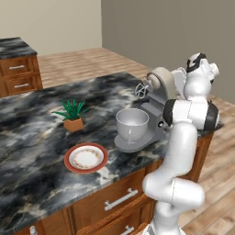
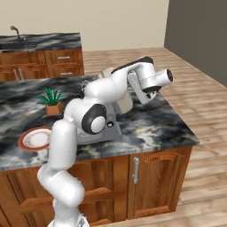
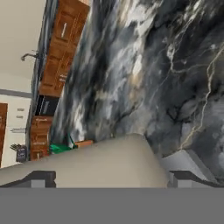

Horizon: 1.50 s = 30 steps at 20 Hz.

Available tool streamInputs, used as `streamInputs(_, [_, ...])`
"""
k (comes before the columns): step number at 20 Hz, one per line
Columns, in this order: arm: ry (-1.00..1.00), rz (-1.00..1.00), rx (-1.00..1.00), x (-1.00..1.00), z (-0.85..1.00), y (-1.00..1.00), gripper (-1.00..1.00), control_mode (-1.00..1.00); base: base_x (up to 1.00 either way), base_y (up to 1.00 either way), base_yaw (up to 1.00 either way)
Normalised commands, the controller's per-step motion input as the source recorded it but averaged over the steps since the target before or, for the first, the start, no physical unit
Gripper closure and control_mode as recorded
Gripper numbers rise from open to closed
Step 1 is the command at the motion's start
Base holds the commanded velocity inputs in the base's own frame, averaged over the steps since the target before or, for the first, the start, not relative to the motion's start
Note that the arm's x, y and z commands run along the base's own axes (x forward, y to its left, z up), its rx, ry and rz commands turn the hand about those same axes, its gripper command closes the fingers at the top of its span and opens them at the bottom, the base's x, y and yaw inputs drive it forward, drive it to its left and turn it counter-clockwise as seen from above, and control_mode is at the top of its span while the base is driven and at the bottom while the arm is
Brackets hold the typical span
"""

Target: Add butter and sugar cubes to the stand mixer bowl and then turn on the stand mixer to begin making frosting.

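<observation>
The fingers (image 3: pixel 109 178) stand wide apart, one dark tip (image 3: pixel 41 178) at each lower corner of the hand view, with nothing held between them. Between and just beyond the tips lies the rounded beige head of the stand mixer (image 3: pixel 94 164), very near the fingers; whether they touch it cannot be told. In the right base view the hand (image 2: pixel 144 88) hangs over the mixer's head, beside the right end of the table (image 2: pixel 168 119).

The stand mixer (image 1: pixel 158 98) sits near the front right corner of the dark marbled table (image 1: pixel 32 133), its wire whisk (image 1: pixel 141 90) raised above the stand mixer bowl (image 1: pixel 132 124). The bowl rests on the mixer's flat grey base, its handle turned toward the front edge. Its inside looks pale; whether butter or sugar cubes lie in it cannot be made out.

To the left of the bowl, close to the front edge, lies a red-rimmed plate (image 1: pixel 86 158), which looks bare in the left base view. Behind the plate, toward the middle of the table, stands a small potted plant (image 1: pixel 72 114). Wooden drawers (image 1: pixel 119 199) run under the front edge.
</observation>
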Motion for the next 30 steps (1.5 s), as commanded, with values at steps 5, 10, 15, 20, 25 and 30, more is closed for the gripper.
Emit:
streamInputs(5, [0.00,0.01,-0.28,-0.99,0.04,1.00,-1.00,-1.00,0.00,0.00,0.00])
streamInputs(10, [-0.04,0.11,-0.29,-1.00,0.01,0.95,-1.00,-1.00,0.00,0.00,0.00])
streamInputs(15, [-0.13,0.20,-0.06,-1.00,0.62,0.22,-1.00,-1.00,0.00,0.00,0.00])
streamInputs(20, [-0.09,0.19,0.00,-1.00,1.00,0.00,-1.00,-1.00,0.00,0.00,0.00])
streamInputs(25, [0.00,0.07,0.00,-1.00,0.81,0.00,-1.00,-1.00,0.00,0.00,0.00])
streamInputs(30, [0.03,0.00,0.00,-1.00,0.22,0.00,-1.00,-1.00,0.00,0.00,0.00])
